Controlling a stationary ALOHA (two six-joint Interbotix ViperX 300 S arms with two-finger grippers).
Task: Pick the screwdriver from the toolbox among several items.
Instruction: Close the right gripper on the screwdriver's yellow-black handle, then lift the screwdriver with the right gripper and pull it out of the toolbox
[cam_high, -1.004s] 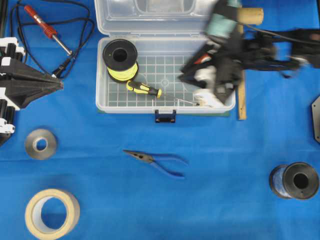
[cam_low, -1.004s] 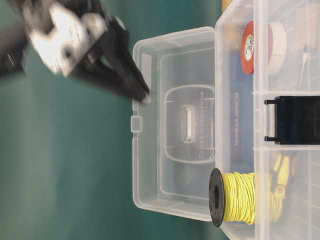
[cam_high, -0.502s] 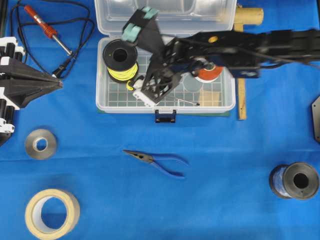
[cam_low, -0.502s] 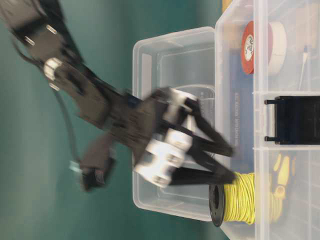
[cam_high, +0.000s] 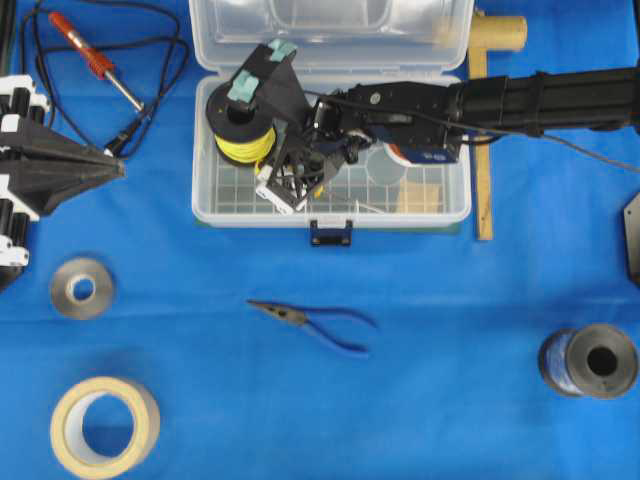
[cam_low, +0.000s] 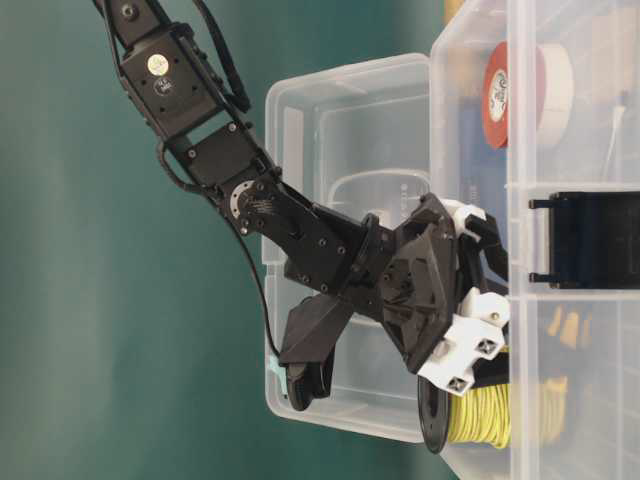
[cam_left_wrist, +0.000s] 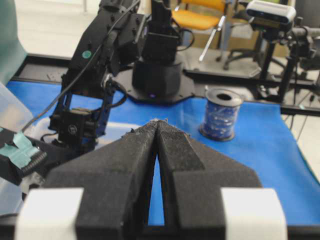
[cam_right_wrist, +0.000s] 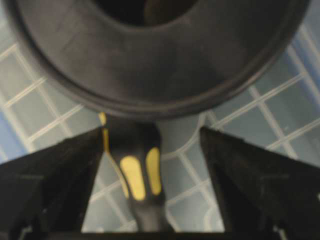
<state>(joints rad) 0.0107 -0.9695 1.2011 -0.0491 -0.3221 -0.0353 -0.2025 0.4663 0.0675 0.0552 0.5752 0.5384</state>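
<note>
Screwdriver (cam_right_wrist: 134, 187) handle lies between the right hand's (cam_right_wrist: 155, 185) spread fingers, untouched.

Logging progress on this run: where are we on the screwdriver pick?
Done: the toolbox lid is open and the right gripper is down inside, beside the yellow wire spool.

In hand: the right wrist view shows its fingers open on either side of the screwdriver handle, not closed on it.

Left: close, lift it out. The left gripper is shut, parked off to the side.
</note>
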